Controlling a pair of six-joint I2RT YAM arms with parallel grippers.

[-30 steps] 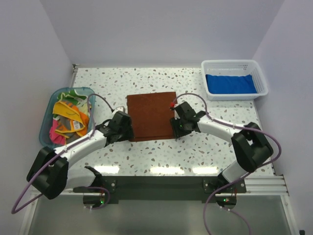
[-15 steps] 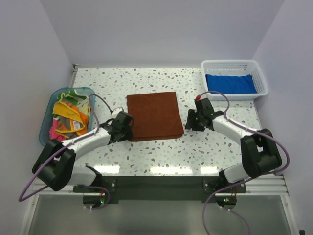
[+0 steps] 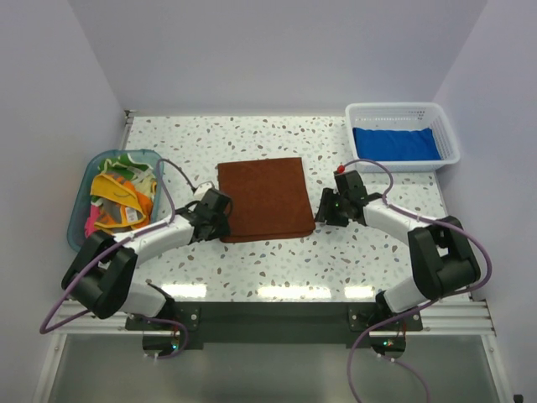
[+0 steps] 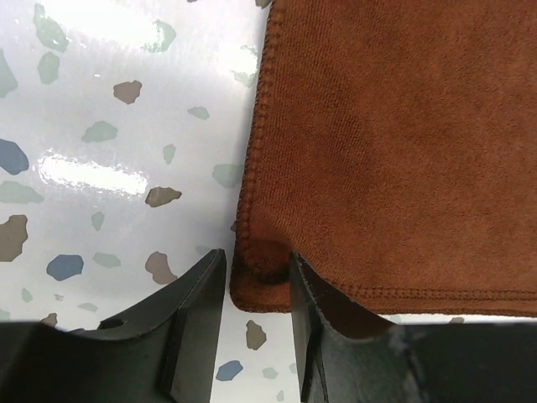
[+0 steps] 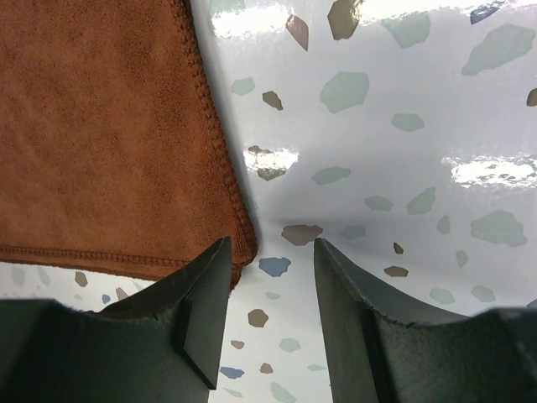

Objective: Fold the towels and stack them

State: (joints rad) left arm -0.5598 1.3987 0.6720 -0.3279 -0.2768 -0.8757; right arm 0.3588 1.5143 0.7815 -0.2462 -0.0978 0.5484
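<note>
Fingers of the left gripper straddle the near-left corner of the rust-brown towel, not visibly clamped; the right gripper stands parted just beside the near-right corner, grasping nothing. The towel lies flat mid-table. A blue towel rests in the white mesh basket; crumpled patterned towels fill the teal tub.

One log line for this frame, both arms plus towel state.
left gripper: open, fingers straddling near-left corner of flat rust-brown cloth towel | right gripper: open, beside near-right corner, nothing held | fold: already in half
</note>
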